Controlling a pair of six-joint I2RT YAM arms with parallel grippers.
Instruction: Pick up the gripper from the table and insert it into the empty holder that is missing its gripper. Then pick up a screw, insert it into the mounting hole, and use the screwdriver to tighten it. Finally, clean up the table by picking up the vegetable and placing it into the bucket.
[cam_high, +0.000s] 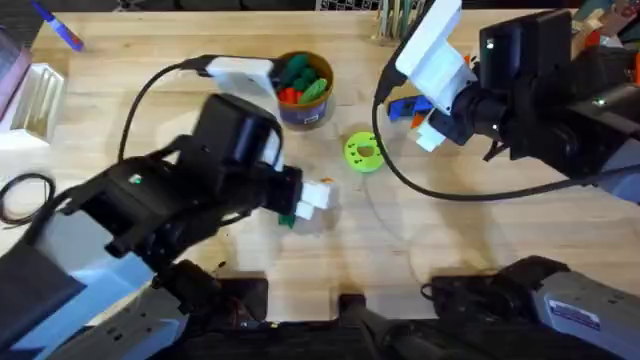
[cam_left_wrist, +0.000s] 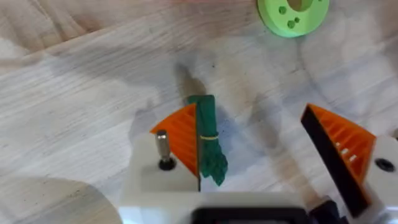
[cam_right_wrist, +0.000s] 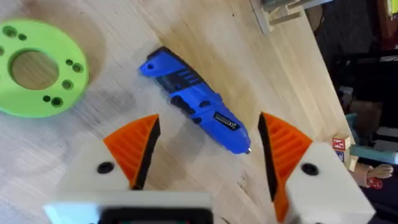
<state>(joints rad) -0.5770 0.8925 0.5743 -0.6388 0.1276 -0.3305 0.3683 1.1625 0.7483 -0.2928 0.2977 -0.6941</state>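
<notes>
Hovering low over the wooden table (cam_high: 470, 230), left gripper (cam_left_wrist: 264, 162) open; the dark green vegetable (cam_left_wrist: 208, 140) lies against its one orange pad, not clamped. Right gripper (cam_right_wrist: 208, 152) spread wide above the blue screwdriver (cam_right_wrist: 196, 102), not touching. Green disc (cam_high: 363, 152) sits near the bucket (cam_high: 303, 88) of toy vegetables.

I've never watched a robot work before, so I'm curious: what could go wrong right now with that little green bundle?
The vegetable lies against one orange pad of the open left gripper, far from the other. Closing might nudge it aside or pinch only its edge, so it could slip on the way to the bucket. The bucket already holds toy vegetables, so it might bounce out. The green disc sits nearby and could be knocked.
</notes>
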